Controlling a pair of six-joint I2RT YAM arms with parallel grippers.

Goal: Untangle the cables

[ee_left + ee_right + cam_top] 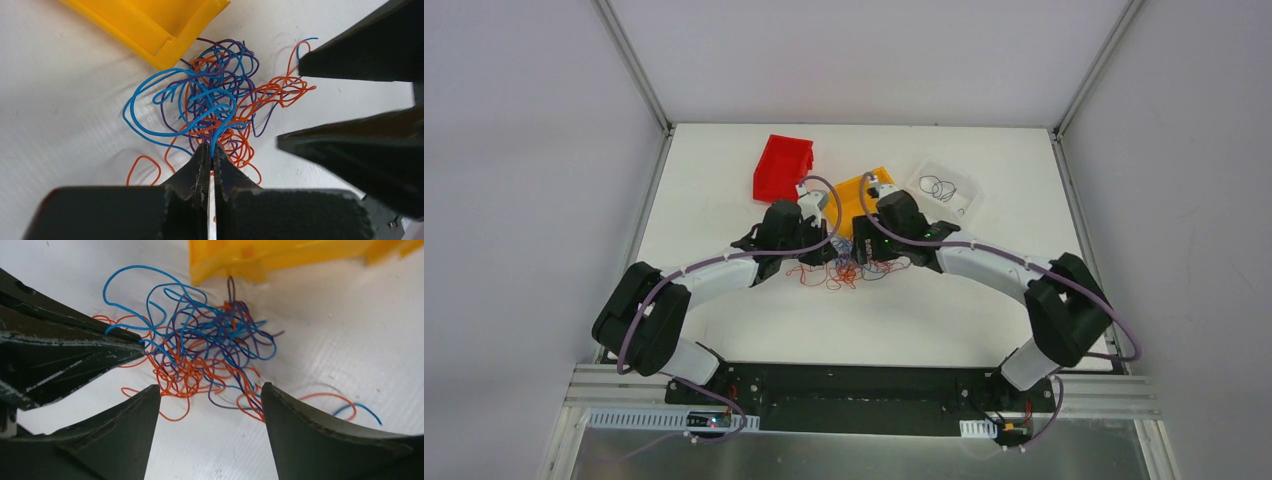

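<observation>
Cables [215, 100] | left jaws pinching blue strand [216, 137] | right jaws wide, astride tangle's edge

The left arm [714, 272] and the right arm [994, 262] are bent inward from the near corners, with the wrists brought close together at the middle. The left gripper [212, 154] is closed, a blue cable [215, 137] being pinched at its tips. The right gripper [210, 392] is spread wide, just right of those tips.
</observation>
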